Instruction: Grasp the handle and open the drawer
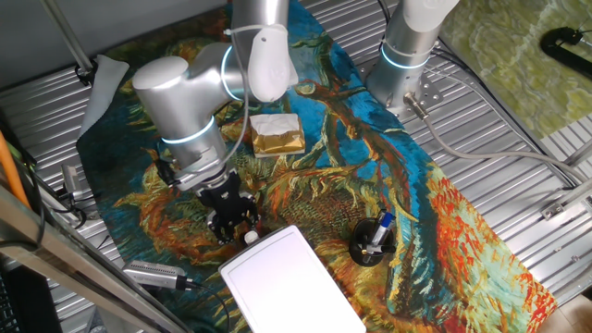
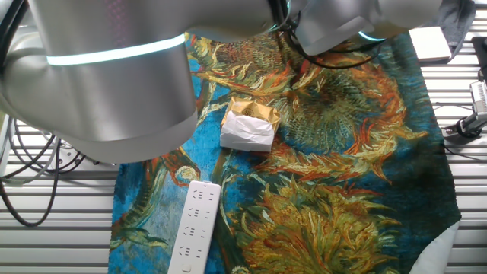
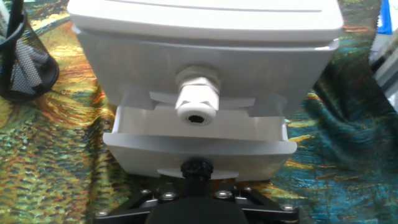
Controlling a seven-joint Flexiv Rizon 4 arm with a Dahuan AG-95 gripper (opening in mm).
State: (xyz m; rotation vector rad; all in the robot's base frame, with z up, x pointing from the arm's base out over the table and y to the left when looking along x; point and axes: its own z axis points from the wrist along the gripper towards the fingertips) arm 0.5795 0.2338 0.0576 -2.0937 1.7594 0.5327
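The white box [image 1: 291,277] stands at the near edge of the cloth. In the hand view it fills the frame, with two drawers. The upper drawer has a white knob [image 3: 196,102] and is closed. The lower drawer [image 3: 199,146] is slid out a little towards me. Its black handle [image 3: 196,168] sits at the centre of my gripper [image 3: 196,182], whose jaws are closed around it. Only the gripper's dark body shows at the bottom of that view. In one fixed view the gripper [image 1: 233,222] is low against the box front.
A gold-and-white foil block [image 1: 276,134] lies on the patterned cloth behind the arm, and also shows in the other fixed view [image 2: 247,129]. A black mesh pen holder [image 1: 373,242] stands left of the box in the hand view. A white power strip [image 2: 194,228] lies on the cloth.
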